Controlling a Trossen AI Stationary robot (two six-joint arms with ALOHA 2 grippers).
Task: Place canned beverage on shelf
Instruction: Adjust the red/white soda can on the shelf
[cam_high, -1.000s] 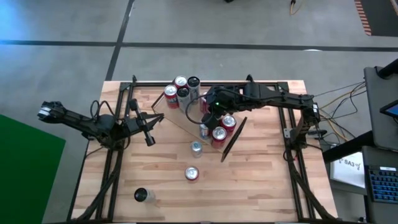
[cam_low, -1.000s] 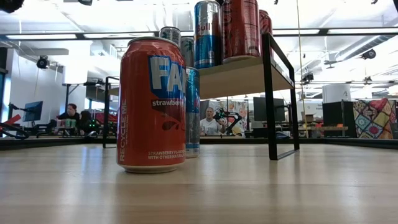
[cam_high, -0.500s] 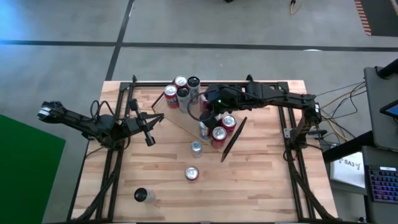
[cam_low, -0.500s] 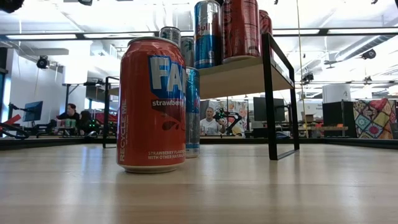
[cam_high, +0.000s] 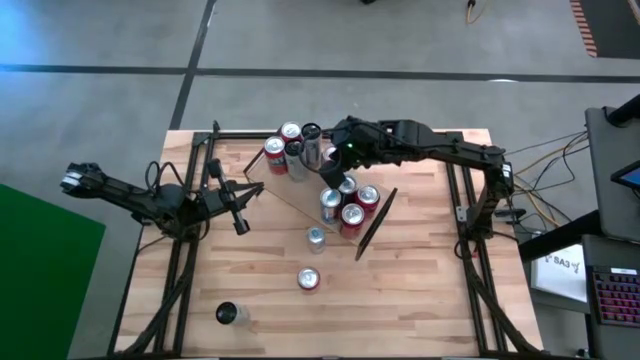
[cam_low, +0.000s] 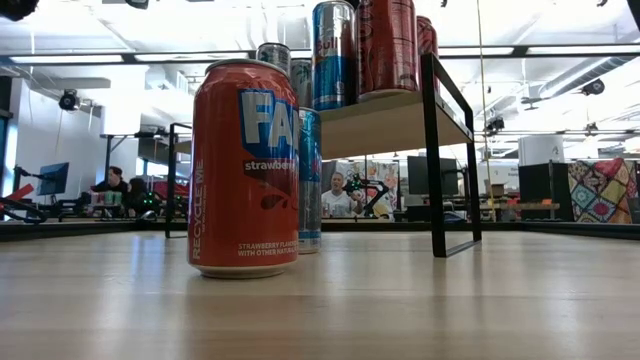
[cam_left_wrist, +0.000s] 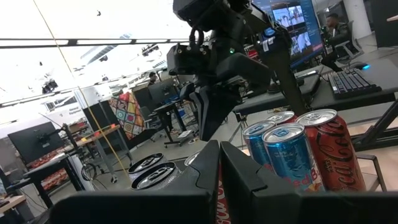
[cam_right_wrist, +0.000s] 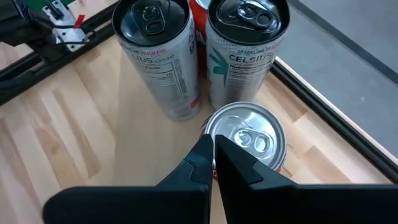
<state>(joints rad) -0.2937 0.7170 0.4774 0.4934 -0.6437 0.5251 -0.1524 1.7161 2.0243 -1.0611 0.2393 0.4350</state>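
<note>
The shelf (cam_high: 300, 198) stands slantwise mid-table and carries several cans (cam_high: 351, 213). In the low view a blue can (cam_low: 335, 55) and red ones stand on the shelf's plank (cam_low: 385, 120). My right gripper (cam_high: 330, 176) is shut and hangs in the air between the shelf's cans and a cluster of cans (cam_high: 292, 148) at the far edge. In its wrist view the right gripper (cam_right_wrist: 212, 144) hovers over a silver-topped can (cam_right_wrist: 249, 137), with two tall cans (cam_right_wrist: 155, 56) beyond. My left gripper (cam_high: 241, 226) waits, shut, at the table's left.
Loose cans stand on the table nearer the front: a slim one (cam_high: 316, 237), a red one (cam_high: 308, 279) and a dark one (cam_high: 228, 314). The low view has an orange can (cam_low: 245, 165) close in front. Black frame rails (cam_high: 185, 270) run along both table sides.
My right gripper has swung from above the shelf's cans toward the table's far edge and the far cluster of cans, tipping a little, and stays shut. No can has moved.
</note>
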